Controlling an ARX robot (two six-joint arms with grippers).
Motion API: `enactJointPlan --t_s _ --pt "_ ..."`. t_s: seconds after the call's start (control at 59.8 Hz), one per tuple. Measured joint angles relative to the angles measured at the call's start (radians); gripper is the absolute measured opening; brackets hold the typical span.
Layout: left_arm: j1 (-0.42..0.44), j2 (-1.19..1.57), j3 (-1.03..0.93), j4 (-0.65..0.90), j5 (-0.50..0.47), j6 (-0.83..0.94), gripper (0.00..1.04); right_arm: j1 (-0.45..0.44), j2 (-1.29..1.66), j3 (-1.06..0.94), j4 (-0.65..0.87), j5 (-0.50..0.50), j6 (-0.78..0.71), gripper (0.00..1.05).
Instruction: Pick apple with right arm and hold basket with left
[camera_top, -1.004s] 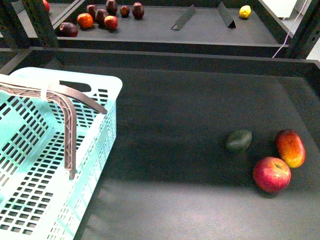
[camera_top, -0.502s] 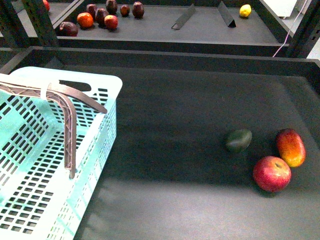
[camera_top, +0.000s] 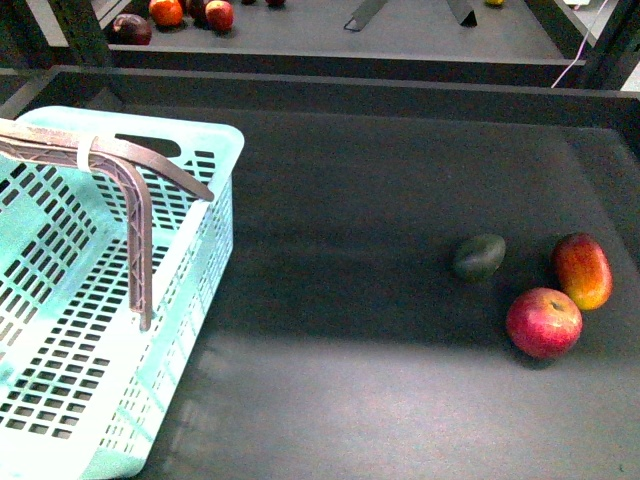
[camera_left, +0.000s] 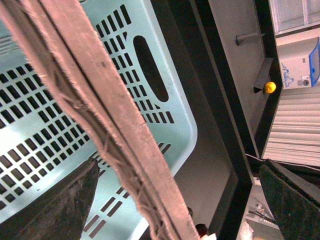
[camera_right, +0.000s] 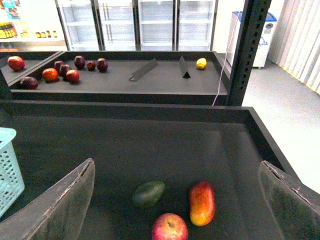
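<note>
**Basket** (camera_top: 215, 160), near left on the bench (camera_top: 350, 380): the left gripper (camera_left: 178, 165) straddles its handle (camera_left: 100, 115) with jaws wide apart, so the basket is judged not yet held.

**Apple** (camera_top: 543, 322), near right, just beside the mango (camera_top: 583, 270): unpicked. The right gripper (camera_right: 176, 164) faces it from well apart, jaws spread.

Both steps remain. Wrist views alone show the jaws; the front view shows neither of the 2 arms.

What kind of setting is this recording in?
Probably a mock grocery store: glass-door fridges at the back, dark produce shelves carrying loose fruit, and an aqua shopping basket.
</note>
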Motion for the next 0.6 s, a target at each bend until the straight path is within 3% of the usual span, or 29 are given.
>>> enactJointPlan --t_s 0.602 --pt "0.012 0.265 0.205 -0.043 -0.055 -0.137 0.97 0.0 0.0 0.0 0.0 0.0 0.0 0.96"
